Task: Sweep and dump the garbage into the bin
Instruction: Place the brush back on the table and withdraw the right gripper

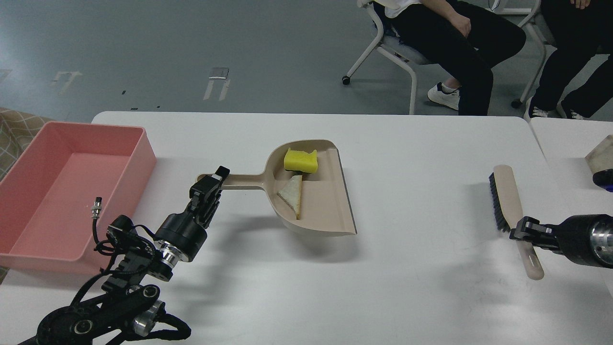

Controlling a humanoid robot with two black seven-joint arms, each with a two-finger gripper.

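Observation:
The beige dustpan (321, 201) is at the table's middle, handle pointing left, held slightly above the table with its shadow beneath. In it lie the garbage: a yellow sponge piece (300, 160) and a pale beige-white triangular piece. My left gripper (210, 184) is shut on the dustpan handle's end. The pink bin (139, 158) stands at the table's left edge. My right gripper (524, 232) is shut on the handle of the beige dark-bristled brush (508, 199) at the right.
The white table (412, 278) has a seam at the right where a second table (570, 139) adjoins. A beige block (601, 158) sits at the far right edge. Two seated people and chairs (397, 52) are beyond the table's far side.

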